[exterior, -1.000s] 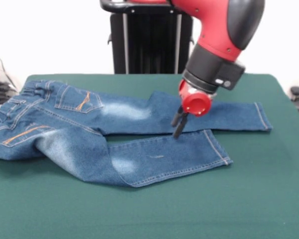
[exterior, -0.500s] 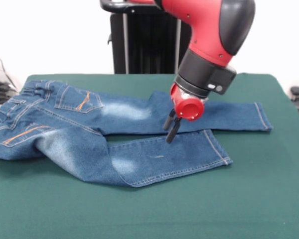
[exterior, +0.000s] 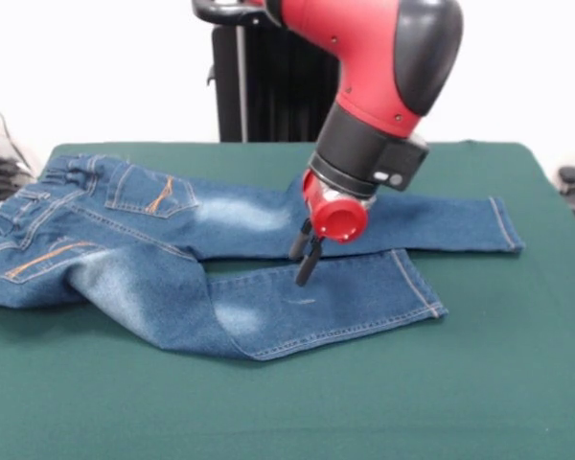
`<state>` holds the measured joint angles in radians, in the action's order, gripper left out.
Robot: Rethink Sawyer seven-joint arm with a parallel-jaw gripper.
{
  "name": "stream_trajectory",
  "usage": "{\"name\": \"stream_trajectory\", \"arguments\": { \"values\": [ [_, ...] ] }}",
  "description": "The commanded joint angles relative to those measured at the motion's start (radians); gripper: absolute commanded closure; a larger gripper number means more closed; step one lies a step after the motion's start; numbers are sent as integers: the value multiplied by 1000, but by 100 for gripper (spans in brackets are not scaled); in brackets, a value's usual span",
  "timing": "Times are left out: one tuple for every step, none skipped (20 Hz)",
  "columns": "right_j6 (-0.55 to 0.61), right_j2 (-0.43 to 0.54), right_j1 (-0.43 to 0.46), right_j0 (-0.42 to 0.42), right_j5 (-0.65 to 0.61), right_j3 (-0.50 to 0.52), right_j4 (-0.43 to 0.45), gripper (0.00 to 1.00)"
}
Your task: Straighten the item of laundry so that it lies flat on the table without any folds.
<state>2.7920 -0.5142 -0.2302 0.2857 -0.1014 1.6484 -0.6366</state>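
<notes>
Jeans (exterior: 220, 278) spread on green table (exterior: 479, 383), hand (exterior: 304, 261) fully open, holding nothing, above lower leg

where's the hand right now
In the front view the hand hangs at picture centre, over the gap between the two legs of the jeans, tips near the nearer leg's upper edge.

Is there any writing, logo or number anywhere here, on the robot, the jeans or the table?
None can be read.
Arm: plain red and black, with no visible lettering.
Jeans: only orange stitching on the pockets; no visible label.
Table: bare green top, with no signs.
Claw: dark and unmarked.
</notes>
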Motion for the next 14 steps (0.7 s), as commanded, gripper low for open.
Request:
{"name": "stream_trajectory", "arguments": {
  "values": [
    [42, 152, 100, -17, 7, -142, 30, 0],
    [50, 149, 114, -13, 6, -157, 25, 0],
    [57, 148, 125, -12, 7, -168, 21, 0],
    [63, 143, 137, -9, 5, -180, 18, 0],
    [65, 146, 141, -12, 9, -185, 20, 0],
    [64, 148, 147, -15, 12, -191, 23, 0],
    [60, 144, 159, -18, 10, -207, 23, 0],
    [53, 147, 161, -26, 12, -212, 32, 0],
    [42, 150, 162, -37, 12, -219, 42, 0],
    [23, 169, 150, -60, 17, -216, 63, 0],
    [9, 167, 149, -70, 11, -220, 76, 0],
    [-3, 170, 140, -84, 7, -219, 93, 0],
    [-13, 172, 131, -97, 4, -216, 106, 0],
    [-19, 176, 129, -109, 6, -218, 119, 0]
  ]
}}
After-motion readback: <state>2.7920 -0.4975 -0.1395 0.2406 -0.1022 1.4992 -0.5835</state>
